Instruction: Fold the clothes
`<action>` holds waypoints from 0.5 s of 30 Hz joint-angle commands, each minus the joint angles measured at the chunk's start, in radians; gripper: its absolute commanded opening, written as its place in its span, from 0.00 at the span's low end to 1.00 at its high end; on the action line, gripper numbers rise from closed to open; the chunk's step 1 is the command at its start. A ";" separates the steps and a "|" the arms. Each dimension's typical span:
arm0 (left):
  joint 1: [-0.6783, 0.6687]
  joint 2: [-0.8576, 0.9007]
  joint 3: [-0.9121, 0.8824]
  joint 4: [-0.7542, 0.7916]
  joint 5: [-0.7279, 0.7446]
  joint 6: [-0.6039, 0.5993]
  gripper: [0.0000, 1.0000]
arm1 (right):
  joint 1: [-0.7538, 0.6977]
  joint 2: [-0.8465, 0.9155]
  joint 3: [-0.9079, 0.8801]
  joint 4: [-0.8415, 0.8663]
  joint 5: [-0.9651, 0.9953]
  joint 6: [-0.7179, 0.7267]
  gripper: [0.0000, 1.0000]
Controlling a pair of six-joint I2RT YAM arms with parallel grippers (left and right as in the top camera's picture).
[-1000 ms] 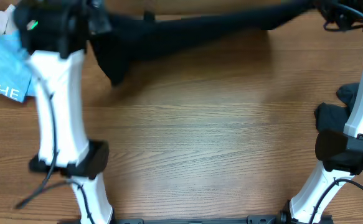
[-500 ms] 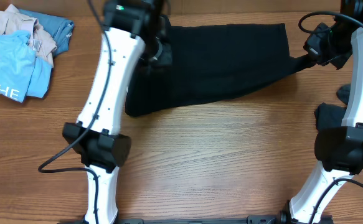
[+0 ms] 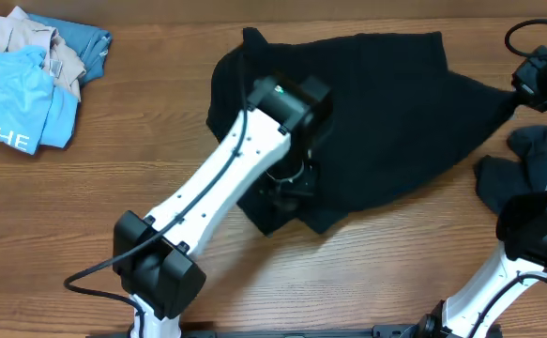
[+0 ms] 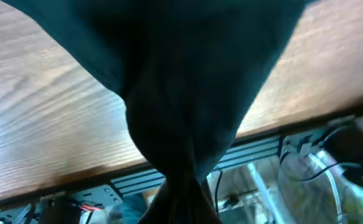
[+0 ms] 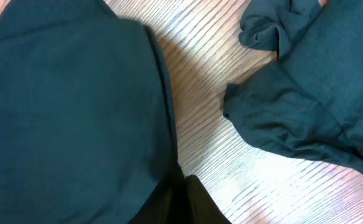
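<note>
The large black T-shirt (image 3: pixel 376 113) lies spread across the far middle of the table, with a gripper at each end. My left gripper (image 3: pixel 287 185) is shut on a bunched part of its near left edge. In the left wrist view the fabric (image 4: pixel 187 93) hangs in a gathered bundle from the gripper (image 4: pixel 181 208). My right gripper (image 3: pixel 534 81) is opening at the shirt's right corner. The right wrist view shows its gripper (image 5: pixel 182 200) on the shirt's edge (image 5: pixel 69 112). The slate-blue garment (image 3: pixel 517 167) lies crumpled at the right, also seen in the right wrist view (image 5: pixel 306 106).
A pile of folded clothes (image 3: pixel 24 80), light blue, beige and denim blue, sits at the far left. The table's front edge and a metal rail (image 4: pixel 137 177) show under the left gripper. Bare wood (image 3: pixel 85 197) lies at the left.
The shirt was stretched along the far edge. My left arm has swung right and toward the front with its end, and the shirt now lies spread over the table. The right gripper moved right.
</note>
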 commanded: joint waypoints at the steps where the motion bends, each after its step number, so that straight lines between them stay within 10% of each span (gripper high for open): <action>1: -0.095 -0.030 -0.030 -0.003 0.033 -0.004 0.04 | 0.001 -0.005 0.001 0.002 0.003 -0.018 0.12; 8: -0.165 -0.029 -0.081 -0.003 0.003 0.026 0.11 | 0.001 -0.005 0.000 0.002 0.041 -0.018 0.18; 11: -0.165 -0.027 -0.169 0.010 -0.021 0.025 0.44 | 0.001 -0.005 0.000 0.003 0.043 -0.017 0.54; 13: -0.165 -0.027 -0.203 0.031 -0.069 0.025 0.96 | -0.002 -0.005 0.000 0.007 0.059 -0.017 0.86; 15: -0.165 -0.027 -0.206 0.064 -0.124 0.024 1.00 | -0.003 -0.005 0.000 0.019 0.060 -0.013 0.97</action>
